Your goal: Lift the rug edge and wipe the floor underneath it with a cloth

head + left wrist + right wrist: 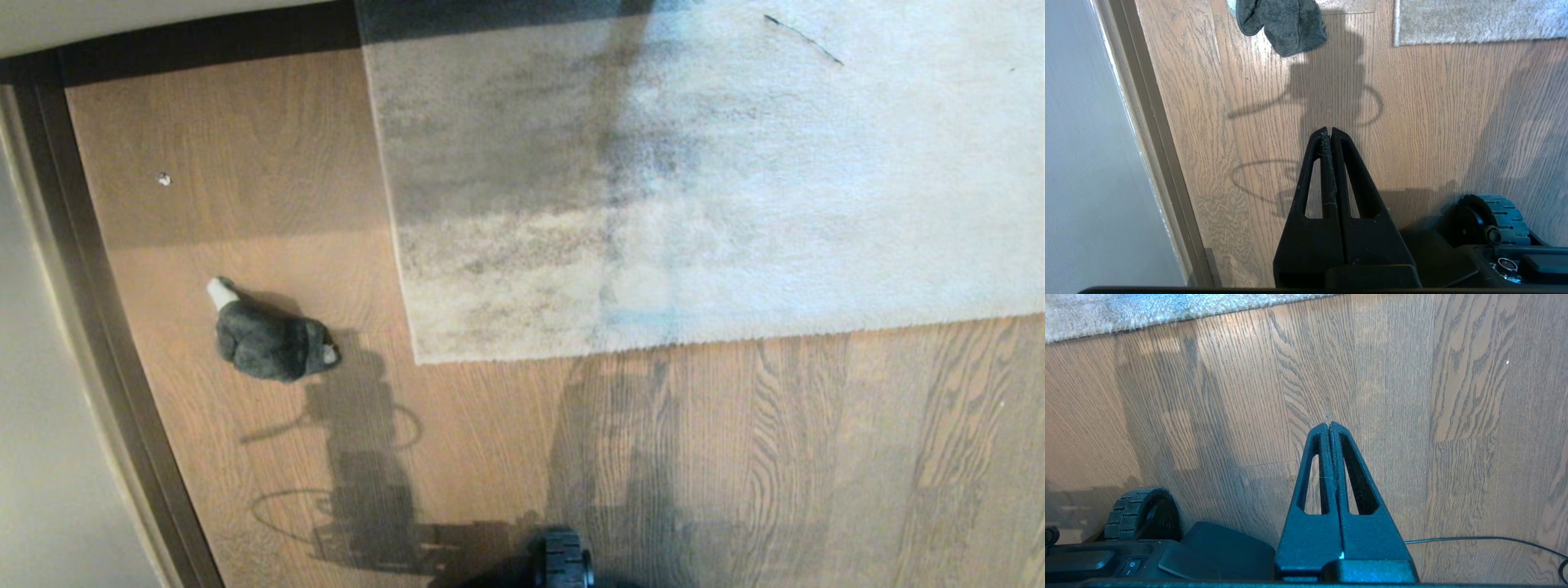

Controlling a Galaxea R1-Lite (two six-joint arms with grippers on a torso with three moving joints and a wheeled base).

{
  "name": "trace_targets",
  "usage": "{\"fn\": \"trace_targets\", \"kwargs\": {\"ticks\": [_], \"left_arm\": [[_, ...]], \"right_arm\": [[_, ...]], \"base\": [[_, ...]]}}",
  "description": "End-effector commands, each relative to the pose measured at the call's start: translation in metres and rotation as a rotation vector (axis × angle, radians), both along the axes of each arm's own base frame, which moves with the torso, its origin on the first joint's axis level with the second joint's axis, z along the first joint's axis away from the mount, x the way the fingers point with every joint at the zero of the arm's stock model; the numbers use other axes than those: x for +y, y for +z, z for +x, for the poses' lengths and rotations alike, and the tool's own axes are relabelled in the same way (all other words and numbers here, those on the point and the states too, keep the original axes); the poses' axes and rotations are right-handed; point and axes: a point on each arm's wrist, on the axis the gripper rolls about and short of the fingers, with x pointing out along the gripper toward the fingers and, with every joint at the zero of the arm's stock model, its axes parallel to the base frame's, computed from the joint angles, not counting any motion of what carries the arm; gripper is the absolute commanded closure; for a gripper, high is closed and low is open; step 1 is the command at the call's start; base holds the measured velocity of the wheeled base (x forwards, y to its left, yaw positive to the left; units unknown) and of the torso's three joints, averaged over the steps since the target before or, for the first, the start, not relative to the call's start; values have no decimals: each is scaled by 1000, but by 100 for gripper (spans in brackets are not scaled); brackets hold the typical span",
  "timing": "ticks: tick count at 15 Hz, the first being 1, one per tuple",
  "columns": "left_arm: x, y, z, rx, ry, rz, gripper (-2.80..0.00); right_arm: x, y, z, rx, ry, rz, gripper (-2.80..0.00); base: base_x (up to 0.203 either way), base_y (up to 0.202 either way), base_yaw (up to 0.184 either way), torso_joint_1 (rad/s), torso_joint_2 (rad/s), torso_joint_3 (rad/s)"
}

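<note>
Wood floor (735, 457) with grey rug edge (416, 351) lying flat, dark cloth (269, 339) bunched on the planks just left of the rug corner, left gripper (1330, 130) and right gripper (1329, 424) both closed and empty above bare floor.

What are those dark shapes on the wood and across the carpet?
Head view: shadows of the robot fall across the floor, and a dark band runs up the rug; the cloth lies beside one. Left wrist view: the same shadow sits beyond the shut left end effector. Right wrist view: a softer shadow falls beside the shut right end effector.
</note>
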Motion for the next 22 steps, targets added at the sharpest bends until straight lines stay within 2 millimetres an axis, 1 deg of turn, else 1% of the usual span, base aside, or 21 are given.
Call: {"fn": "trace_targets", "kwargs": {"ticks": [1, 22], "left_arm": [[0, 0, 0, -1, -2, 0, 0], [0, 0, 0, -1, 0, -1, 0]], "right_arm": [[0, 0, 0, 1, 0, 0, 0], [0, 0, 0, 2, 0, 1, 0]], "base": [[0, 0, 0, 0, 0, 0], [0, 0, 0, 0, 0, 0]]}}
